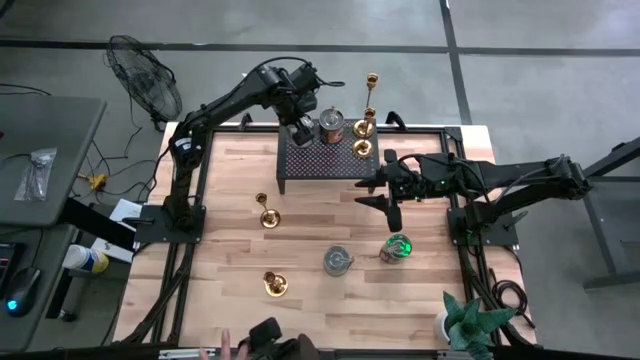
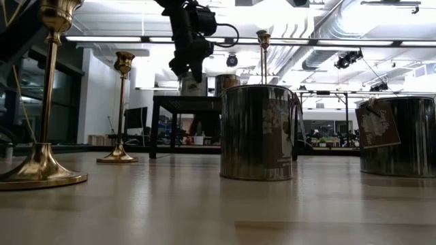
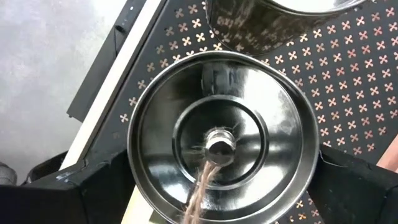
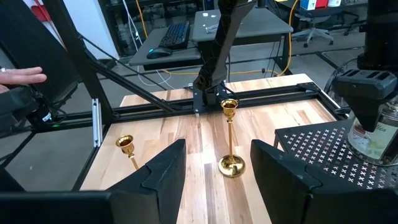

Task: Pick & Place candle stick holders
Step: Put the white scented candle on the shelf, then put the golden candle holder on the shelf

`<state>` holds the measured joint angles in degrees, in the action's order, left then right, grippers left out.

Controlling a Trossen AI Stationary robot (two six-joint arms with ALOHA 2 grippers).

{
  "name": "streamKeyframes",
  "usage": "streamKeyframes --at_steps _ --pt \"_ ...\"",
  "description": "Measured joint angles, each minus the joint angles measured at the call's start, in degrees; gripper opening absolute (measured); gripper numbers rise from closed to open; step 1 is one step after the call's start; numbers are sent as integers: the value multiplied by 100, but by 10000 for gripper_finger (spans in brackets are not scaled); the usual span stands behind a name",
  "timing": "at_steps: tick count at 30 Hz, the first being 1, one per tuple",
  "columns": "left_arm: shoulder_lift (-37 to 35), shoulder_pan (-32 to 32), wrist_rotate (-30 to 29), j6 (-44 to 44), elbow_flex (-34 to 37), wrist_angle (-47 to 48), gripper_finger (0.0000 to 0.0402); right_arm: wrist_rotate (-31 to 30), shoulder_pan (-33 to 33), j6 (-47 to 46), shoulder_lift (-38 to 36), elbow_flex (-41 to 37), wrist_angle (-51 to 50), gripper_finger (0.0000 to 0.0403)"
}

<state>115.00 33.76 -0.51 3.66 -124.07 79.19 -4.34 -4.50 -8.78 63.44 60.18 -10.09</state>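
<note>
Your left gripper sits over the back left corner of the black perforated stand, at the far edge of the wooden table. Its fingers stand spread wide on either side of a silvery cup, which rests on the stand; whether the pads touch the cup's wall you cannot tell from the left wrist view. A second cup stands just beside it on the stand.

A short brass candlestick is on the stand's right back part, and the tall slender candlestick rises just behind it.

On the bare table: one brass candlestick left of centre, another nearer the front edge, a silvery cup at front centre, and a cup to its right showing a green interior.

Your right gripper hovers just off the stand's right front corner, fingers partly apart, holding nothing.

A potted plant stands at the front right corner. A person's hand shows in the right wrist view.
</note>
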Motion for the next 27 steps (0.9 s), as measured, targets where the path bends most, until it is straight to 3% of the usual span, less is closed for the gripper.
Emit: streamKeyframes --at_steps 15,27 --pt "-278 0 -153 98 2 249 400 0 0 0 0 -1 0 174" --pt "-1172 -2 -154 -28 2 497 399 -2 -1 0 0 0 0 174"
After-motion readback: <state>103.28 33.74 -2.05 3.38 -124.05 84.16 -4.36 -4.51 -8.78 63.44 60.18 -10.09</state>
